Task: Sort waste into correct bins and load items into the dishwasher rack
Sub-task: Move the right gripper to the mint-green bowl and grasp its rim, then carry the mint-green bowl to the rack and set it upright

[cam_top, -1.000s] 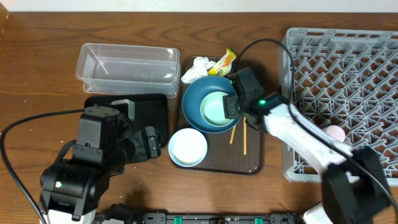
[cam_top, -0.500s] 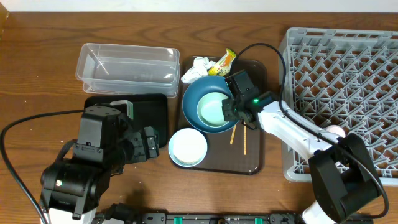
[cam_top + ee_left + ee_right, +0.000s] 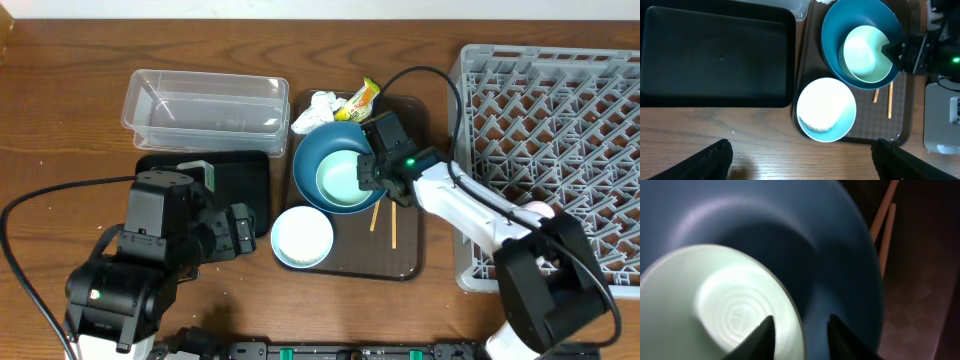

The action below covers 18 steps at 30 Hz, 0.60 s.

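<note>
A dark-blue bowl (image 3: 312, 160) sits on the brown tray with a mint-green bowl (image 3: 342, 180) inside it. My right gripper (image 3: 373, 172) is closing and straddles the mint bowl's right rim (image 3: 790, 305): one finger is inside the mint bowl, the other inside the blue bowl (image 3: 840, 255). A white bowl (image 3: 302, 238) holds rice grains (image 3: 815, 126). Chopsticks (image 3: 392, 220) lie on the tray. A tissue (image 3: 313, 108) and a wrapper (image 3: 361, 97) lie at the tray's back. My left gripper (image 3: 800, 165) is open and empty to the left of the white bowl (image 3: 826, 107).
A clear tub (image 3: 205, 100) stands at the back left, with a black tray (image 3: 245, 170) in front of it. The grey rack (image 3: 560, 130) fills the right side and holds a pink cup (image 3: 540, 212) near its front. The brown tray (image 3: 400, 255) lies between the black tray and the rack.
My right gripper has lowered over the mint bowl's rim. The left arm has not moved.
</note>
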{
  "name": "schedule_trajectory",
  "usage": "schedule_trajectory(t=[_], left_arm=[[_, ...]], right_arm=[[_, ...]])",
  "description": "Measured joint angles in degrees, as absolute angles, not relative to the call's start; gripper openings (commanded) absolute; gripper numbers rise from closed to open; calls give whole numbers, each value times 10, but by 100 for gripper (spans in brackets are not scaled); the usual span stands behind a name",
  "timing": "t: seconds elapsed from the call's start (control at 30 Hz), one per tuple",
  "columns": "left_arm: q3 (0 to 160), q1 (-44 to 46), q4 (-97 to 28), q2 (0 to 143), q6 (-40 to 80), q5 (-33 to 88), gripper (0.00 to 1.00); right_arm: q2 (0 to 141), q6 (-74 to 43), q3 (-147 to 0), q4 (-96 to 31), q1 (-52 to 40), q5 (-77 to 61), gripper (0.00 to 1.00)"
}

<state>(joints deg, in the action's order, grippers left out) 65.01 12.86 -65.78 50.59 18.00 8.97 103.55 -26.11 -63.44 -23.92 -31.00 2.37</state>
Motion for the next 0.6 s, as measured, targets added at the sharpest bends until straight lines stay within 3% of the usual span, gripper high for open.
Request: schedule_trajectory(t=[0.07,0.37,0.6], left_arm=[[650,129,-658,506,180,90,91],[650,129,-658,506,180,90,91],[650,129,-658,506,180,90,91]], right_arm=[[1053,-268,-634,-234,-311,23,2],[1042,-277,-634,-248,-310,20,1],[882,-277,-634,-324,-296,77,1]])
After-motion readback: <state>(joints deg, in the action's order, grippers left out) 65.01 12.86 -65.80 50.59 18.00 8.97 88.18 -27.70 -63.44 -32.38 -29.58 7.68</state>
